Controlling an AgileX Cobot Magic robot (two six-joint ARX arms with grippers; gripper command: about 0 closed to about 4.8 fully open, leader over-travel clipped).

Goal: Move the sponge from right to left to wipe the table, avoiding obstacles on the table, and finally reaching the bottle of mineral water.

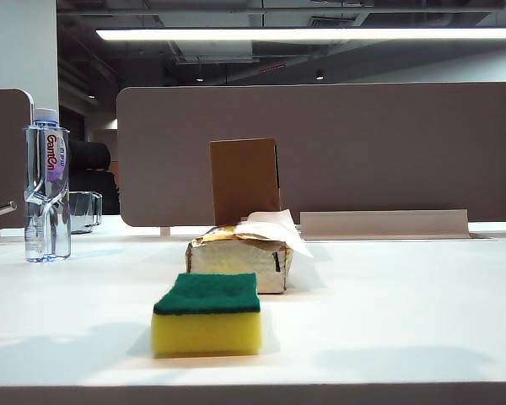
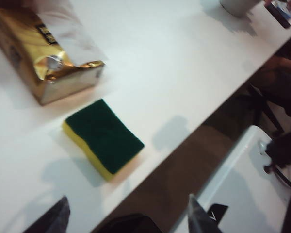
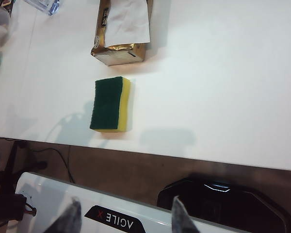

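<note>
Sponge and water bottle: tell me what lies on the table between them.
Nothing: in the exterior view only bare white table runs from the sponge to the water bottle. The tissue pack sits behind the sponge, off that line.

The exterior view sits low, level with the table (image 1: pixel 422 321) surface at its near edge, and faces across it toward the far partition; the sponge (image 1: pixel 207 314) is close to the lens, the tissue pack (image 1: pixel 240 261) and cardboard box (image 1: pixel 244 180) stand behind it, and the bottle of mineral water (image 1: pixel 47 187) is toward the far left.

The left wrist view looks down obliquely from beyond the near edge, fairly close, with the left gripper (image 2: pixel 128 218) fingertips in frame.

The right wrist view looks down more steeply from higher up, also off the near edge, past the right gripper (image 3: pixel 123 218).

All three views share the sponge (image 2: pixel 104 137) (image 3: pixel 110 104) and the tissue pack (image 2: pixel 43 63) (image 3: pixel 121 31).
</note>
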